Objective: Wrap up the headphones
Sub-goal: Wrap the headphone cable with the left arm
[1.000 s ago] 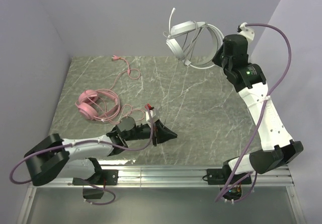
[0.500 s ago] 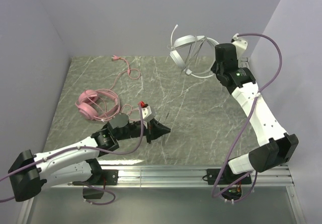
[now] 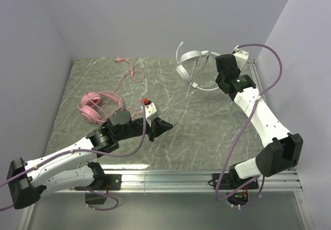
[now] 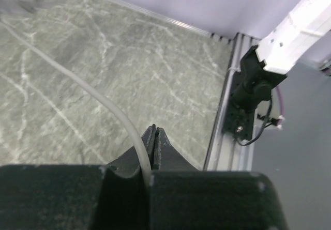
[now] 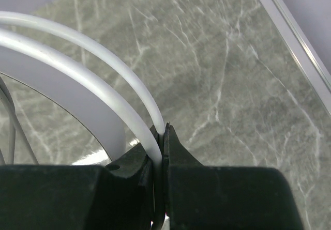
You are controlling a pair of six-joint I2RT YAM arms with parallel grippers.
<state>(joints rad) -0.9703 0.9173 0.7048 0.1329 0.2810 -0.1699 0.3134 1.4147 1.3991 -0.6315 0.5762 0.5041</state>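
Two headphones show in the top view. The pink headphones [image 3: 98,108] lie on the table [image 3: 217,132] at 9 o'clock. Their pink cord [image 3: 129,75] curls away toward 11 o'clock. The white headphones [image 3: 190,62] hang in the air at 1 o'clock, held by the right pincer [image 3: 214,79]. A thin cord [image 3: 184,102] runs down from them to the left pincer [image 3: 170,125], near the middle of the table.

In the left wrist view, the left pincer [image 4: 155,137] is pressed together on the thin cord [image 4: 77,87]. The cord bends away toward 10 o'clock over the table [image 4: 155,59]. The base of the other arm [image 4: 251,93] sits at 3 o'clock.

In the right wrist view, the right pincer [image 5: 163,137] pinches one white band [image 5: 93,81] of the white headphones. A second band [image 5: 77,33] curves just beside it, toward 10 o'clock. The table [image 5: 232,59] lies below.
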